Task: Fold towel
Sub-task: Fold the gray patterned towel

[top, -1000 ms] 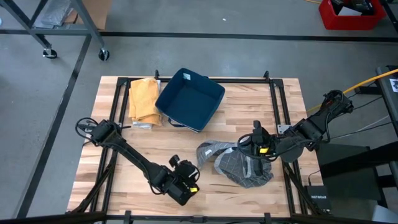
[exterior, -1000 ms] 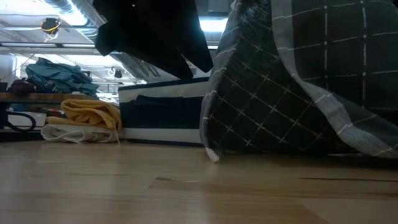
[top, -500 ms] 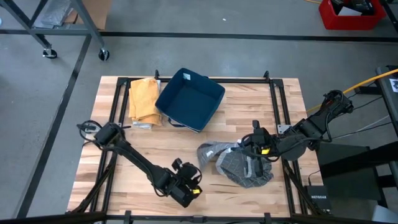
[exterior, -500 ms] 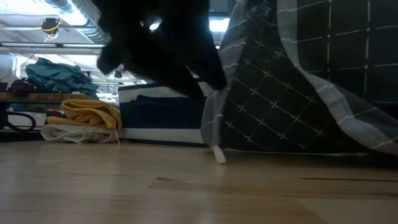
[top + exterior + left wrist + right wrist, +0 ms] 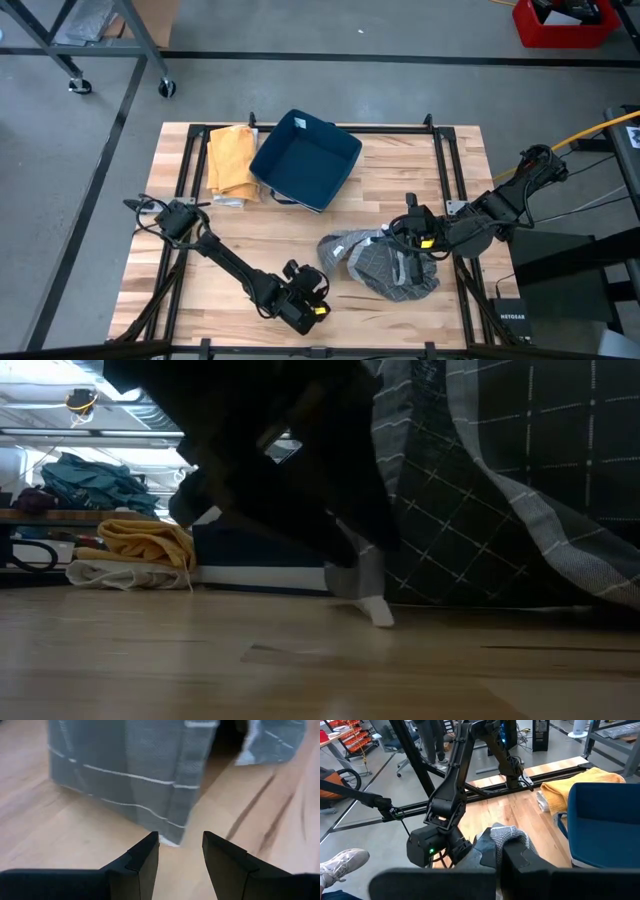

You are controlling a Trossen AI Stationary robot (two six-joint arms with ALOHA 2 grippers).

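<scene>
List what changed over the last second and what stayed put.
The left gripper slid along the front edge toward the gray towel, fingers open, nearly at its corner but gripping nothing. The right gripper stayed shut on the towel. The blue bin and yellow cloth did not move.

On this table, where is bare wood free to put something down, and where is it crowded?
Free: the strip of table right of the blue bin, and the wood below the yellow cloth. Crowded: the front, where the left hand and right hand meet at the grey towel.
</scene>
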